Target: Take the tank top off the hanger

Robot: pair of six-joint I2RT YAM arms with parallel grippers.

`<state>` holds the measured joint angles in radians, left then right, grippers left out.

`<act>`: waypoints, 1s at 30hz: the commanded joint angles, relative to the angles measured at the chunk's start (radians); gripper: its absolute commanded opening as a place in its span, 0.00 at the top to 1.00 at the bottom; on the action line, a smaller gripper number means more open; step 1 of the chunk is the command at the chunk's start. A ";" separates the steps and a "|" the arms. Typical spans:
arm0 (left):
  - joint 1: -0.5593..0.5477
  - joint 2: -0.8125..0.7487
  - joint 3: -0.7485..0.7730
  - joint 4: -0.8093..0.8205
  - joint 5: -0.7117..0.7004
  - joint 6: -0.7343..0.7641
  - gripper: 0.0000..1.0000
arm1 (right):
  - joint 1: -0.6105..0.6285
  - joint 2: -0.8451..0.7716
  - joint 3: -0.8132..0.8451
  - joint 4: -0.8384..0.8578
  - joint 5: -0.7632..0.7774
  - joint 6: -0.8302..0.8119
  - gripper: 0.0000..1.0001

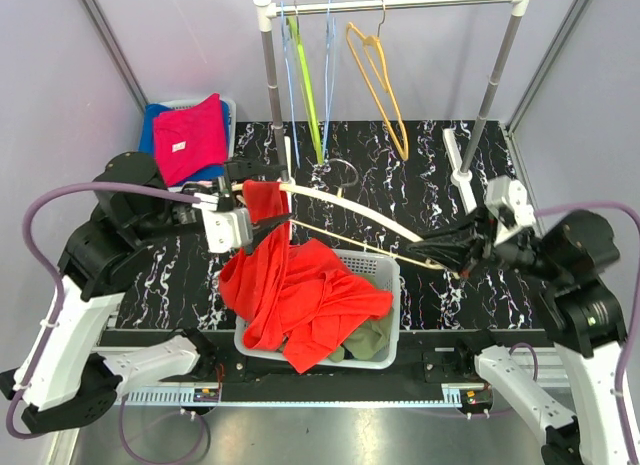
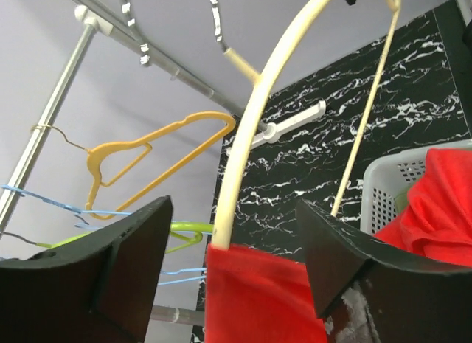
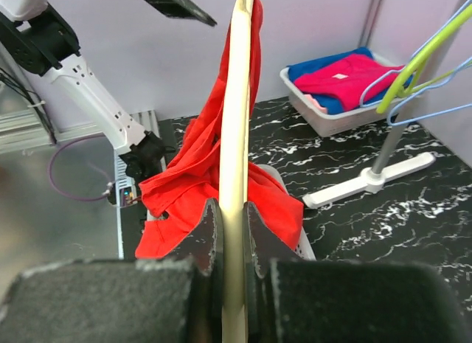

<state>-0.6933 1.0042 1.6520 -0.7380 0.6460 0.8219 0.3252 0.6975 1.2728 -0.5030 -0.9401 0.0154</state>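
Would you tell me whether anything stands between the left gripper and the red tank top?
Nothing visible does. The left gripper has its open jaws either side of the tank top where it hangs on the hanger; the right gripper clamps the other end.

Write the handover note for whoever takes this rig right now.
Left gripper: jaws open, either side of the hanger end that carries the strap.
Right gripper: shut on the hanger's other end, holding it above the basket.
Tank top: mostly draped into the basket, one strap still over the hanger end.
Done: most of the garment is off.
Left: slide that last strap off the end and let it drop.
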 commanded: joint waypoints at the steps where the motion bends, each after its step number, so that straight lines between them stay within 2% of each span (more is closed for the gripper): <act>1: 0.000 -0.045 0.072 0.066 -0.013 -0.108 0.30 | -0.002 -0.059 0.008 -0.046 0.112 -0.057 1.00; 4: 0.029 -0.079 0.083 0.057 0.020 -0.204 0.34 | -0.002 -0.076 -0.010 -0.036 0.119 -0.035 1.00; 7: 0.047 -0.154 -0.042 0.055 0.001 -0.240 0.41 | -0.002 -0.096 -0.026 -0.014 0.113 -0.026 1.00; 9: 0.054 -0.222 -0.179 0.071 -0.009 -0.282 0.45 | -0.002 -0.104 -0.024 -0.015 0.115 -0.031 1.00; 10: 0.054 -0.242 -0.219 0.080 -0.006 -0.300 0.57 | -0.002 -0.110 -0.018 -0.016 0.115 -0.034 1.00; 11: 0.060 -0.271 -0.275 0.098 0.007 -0.320 0.64 | -0.002 -0.110 -0.015 -0.016 0.113 -0.038 1.00; 13: 0.081 -0.285 -0.310 0.124 0.076 -0.401 0.74 | -0.002 -0.113 -0.009 -0.012 0.101 -0.038 1.00; 14: 0.106 -0.295 -0.337 0.164 0.090 -0.430 0.75 | -0.003 -0.113 -0.006 -0.011 0.100 -0.037 1.00; 16: 0.110 -0.303 -0.366 0.184 0.064 -0.452 0.71 | -0.002 -0.105 0.003 -0.008 0.090 -0.034 1.00; 17: 0.110 -0.308 -0.394 0.183 0.048 -0.442 0.54 | -0.002 -0.105 0.007 -0.009 0.086 -0.028 1.00; 19: 0.110 -0.312 -0.425 0.181 0.004 -0.431 0.44 | -0.003 -0.105 0.010 -0.006 0.072 -0.023 1.00; 21: 0.109 -0.311 -0.437 0.189 0.020 -0.455 0.35 | -0.002 -0.108 0.007 0.000 0.069 -0.022 1.00; 27: 0.110 -0.302 -0.462 0.256 0.050 -0.518 0.34 | -0.002 -0.115 -0.004 0.012 0.057 -0.022 1.00; 30: 0.112 -0.288 -0.456 0.282 0.088 -0.568 0.40 | -0.003 -0.108 0.007 0.017 0.047 0.012 1.00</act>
<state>-0.5865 0.7033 1.1931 -0.5671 0.6807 0.3347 0.3252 0.5919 1.2407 -0.5720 -0.8665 -0.0013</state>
